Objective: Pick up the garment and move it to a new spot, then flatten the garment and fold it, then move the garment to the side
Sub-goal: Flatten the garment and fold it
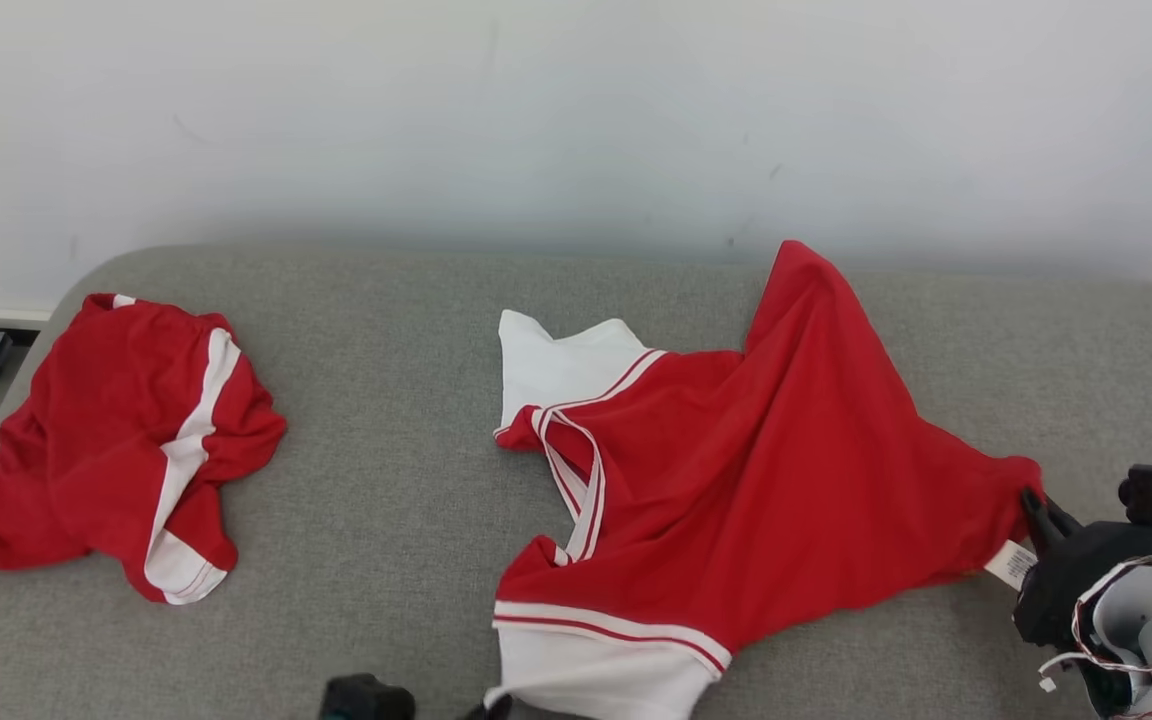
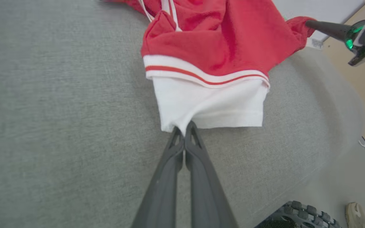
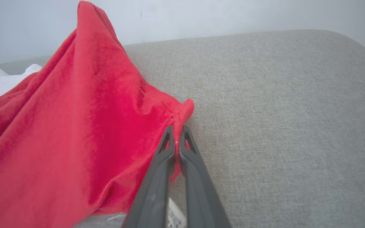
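Note:
The garment (image 1: 766, 470) is a red shirt with white, red-striped sleeves, lying crumpled on the grey padded surface (image 1: 396, 480). My left gripper (image 2: 184, 128) is shut on the corner of its near white sleeve (image 2: 211, 104); in the head view this gripper (image 1: 496, 705) just shows at the bottom edge. My right gripper (image 3: 176, 129) is shut on the red hem corner at the garment's right end, close to a white label (image 1: 1011, 563). In the head view the right gripper (image 1: 1033, 500) sits at the right. One red corner (image 1: 796, 260) stands up towards the wall.
A second red garment (image 1: 116, 440) with a white stripe lies bunched at the surface's left end. A pale wall (image 1: 576, 120) runs behind. The surface's rounded edge drops to floor at the left. The left wrist view shows a wheel (image 2: 296, 215) and a pale shoe (image 2: 360, 215).

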